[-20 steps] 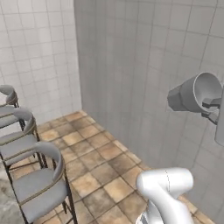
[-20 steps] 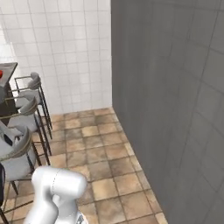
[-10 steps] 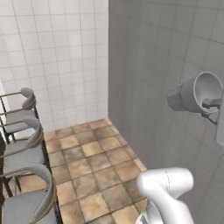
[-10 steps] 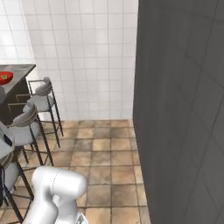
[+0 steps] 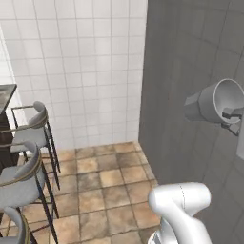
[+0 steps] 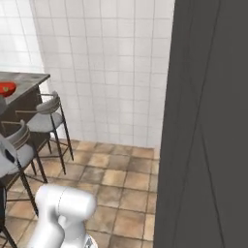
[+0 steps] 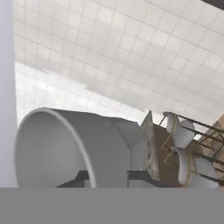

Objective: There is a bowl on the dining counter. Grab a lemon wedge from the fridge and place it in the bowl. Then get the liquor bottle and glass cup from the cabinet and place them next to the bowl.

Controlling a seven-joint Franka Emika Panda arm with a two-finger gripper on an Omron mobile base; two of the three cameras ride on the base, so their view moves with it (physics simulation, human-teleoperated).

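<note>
Glass cup (image 5: pixel 213 102) is lying on its side in the end effector (image 5: pixel 232 117), high above the tiled floor (image 5: pixel 102 190) at the right edge of the left base view, with its wide mouth turned toward the dark fingers (image 5: pixel 229 113) and its narrower base pointing away from them. The end effector is standing nearly closed, its jaws pinching the grey translucent tumbler at the mouth end. In the hand view the glass cup (image 7: pixel 74 146) is looming large right in front of the end effector (image 7: pixel 109 178), the rim curving up on one side and the body tapering off toward the stools (image 7: pixel 183 131) beyond it. Past the cup's base in that view a strip of the marble desk (image 7: pixel 153 146) is showing, well apart from the end effector. In the right base view the red bowl (image 6: pixel 6 88) is sitting on the desk (image 6: pixel 29 80) at the far left, close to the desk's end, with grey-cushioned stools (image 6: pixel 47 116) lining up below it. In the left base view the stools (image 5: pixel 29 131) are standing far off to the left of the end effector and much lower than it, in front of a white tiled wall (image 5: pixel 81 66). A grey tiled wall (image 5: pixel 190 52) is rising just behind the held cup.
</note>
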